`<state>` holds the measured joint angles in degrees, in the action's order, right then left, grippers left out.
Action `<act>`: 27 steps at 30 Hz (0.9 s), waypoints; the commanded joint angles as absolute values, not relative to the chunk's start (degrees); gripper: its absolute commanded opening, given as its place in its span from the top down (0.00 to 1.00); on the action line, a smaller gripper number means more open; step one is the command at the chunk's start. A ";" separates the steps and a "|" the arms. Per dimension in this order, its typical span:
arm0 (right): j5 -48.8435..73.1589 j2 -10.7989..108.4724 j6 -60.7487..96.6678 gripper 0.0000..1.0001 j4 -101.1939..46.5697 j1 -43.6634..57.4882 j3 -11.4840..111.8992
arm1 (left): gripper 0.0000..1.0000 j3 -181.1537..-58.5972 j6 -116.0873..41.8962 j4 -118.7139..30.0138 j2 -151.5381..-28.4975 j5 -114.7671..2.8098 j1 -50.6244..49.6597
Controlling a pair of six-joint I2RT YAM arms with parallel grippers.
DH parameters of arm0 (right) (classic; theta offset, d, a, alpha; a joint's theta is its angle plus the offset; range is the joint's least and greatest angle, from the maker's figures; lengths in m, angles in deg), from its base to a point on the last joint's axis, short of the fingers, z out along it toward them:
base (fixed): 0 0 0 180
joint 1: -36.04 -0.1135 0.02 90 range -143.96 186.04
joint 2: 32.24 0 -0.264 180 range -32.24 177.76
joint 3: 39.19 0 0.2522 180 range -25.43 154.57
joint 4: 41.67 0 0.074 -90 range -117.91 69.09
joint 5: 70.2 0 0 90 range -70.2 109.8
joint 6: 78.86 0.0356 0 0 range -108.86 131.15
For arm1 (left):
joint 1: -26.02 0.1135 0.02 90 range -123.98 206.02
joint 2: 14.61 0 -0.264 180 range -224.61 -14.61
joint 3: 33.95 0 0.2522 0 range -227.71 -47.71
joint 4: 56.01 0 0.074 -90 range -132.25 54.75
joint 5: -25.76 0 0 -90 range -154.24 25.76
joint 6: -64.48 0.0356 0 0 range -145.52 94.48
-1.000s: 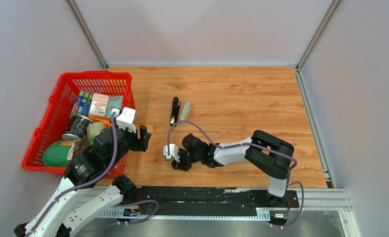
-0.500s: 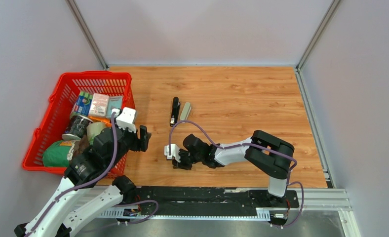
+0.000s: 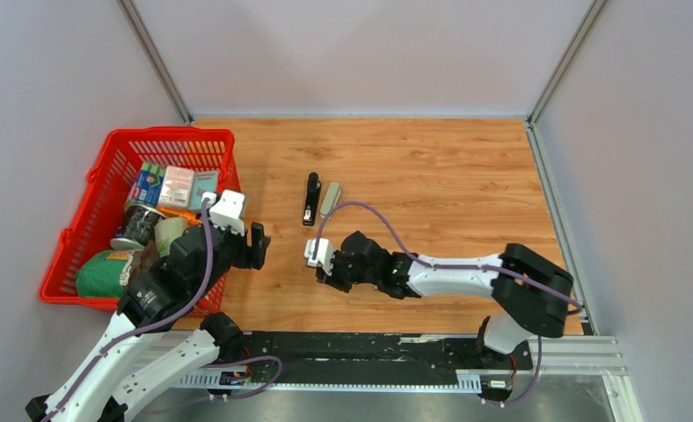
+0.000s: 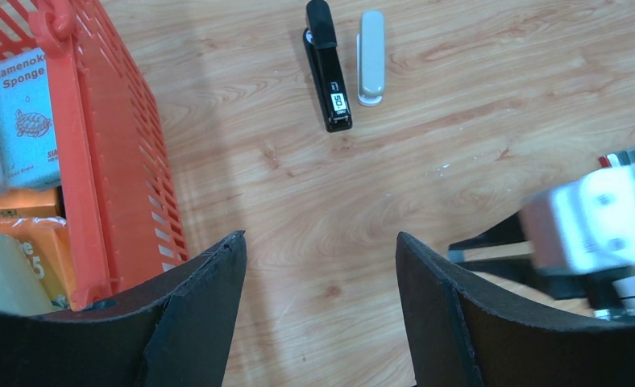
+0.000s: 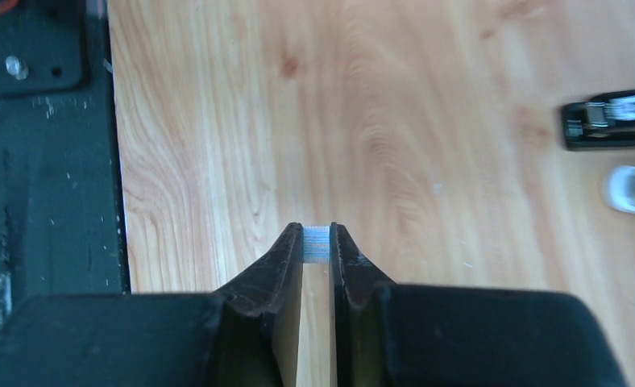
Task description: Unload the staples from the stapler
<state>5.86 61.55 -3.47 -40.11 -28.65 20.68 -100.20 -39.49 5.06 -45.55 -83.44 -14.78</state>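
- I see the right gripper [image 5: 317, 234] in the lower centre of its wrist view, with its two dark fingers drawn together on a short, pale silver strip of staples [image 5: 317, 245].
- The strip is pinched at the very fingertips. Its end shows between them, above bare wood.
- The strip is clear of the table.
- In the overhead view this gripper sits at lower centre, nearer the bottom of the frame than the stapler [image 3: 310, 199] and apart from it.
- The black stapler lies flat near the centre of the overhead frame. A grey oblong piece [image 3: 330, 198] lies parallel just to its right, with a narrow gap between them.
- The left gripper [image 4: 318, 246] has its fingers spread wide with nothing between them. It sits beside the wall of the red basket [image 3: 171, 132].
- The basket stands at the left of the overhead frame, filled with packaged goods.
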 commanded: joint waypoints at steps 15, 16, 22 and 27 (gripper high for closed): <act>44.57 32.72 27.74 0.83 -12.18 -18.99 12.73 | 0.25 -100.35 -38.79 3.46 -48.54 -83.58 -14.68; 46.41 31.84 29.84 0.85 -11.22 -18.28 12.11 | 0.25 -100.35 -38.79 3.46 -48.71 -83.58 -14.68; 51.17 28.05 40.04 0.85 -6.56 -15.20 8.24 | 0.25 -100.44 -38.70 3.28 -49.94 -83.31 -14.68; 54.77 28.14 49.54 0.84 -0.05 -13.97 7.89 | 0.25 -100.53 -38.52 3.28 -50.38 -83.22 -14.68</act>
<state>49.21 29.10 38.96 -5.32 -14.59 8.27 -100.20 -39.47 5.04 -50.14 -83.42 -14.78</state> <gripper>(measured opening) 0.160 0.753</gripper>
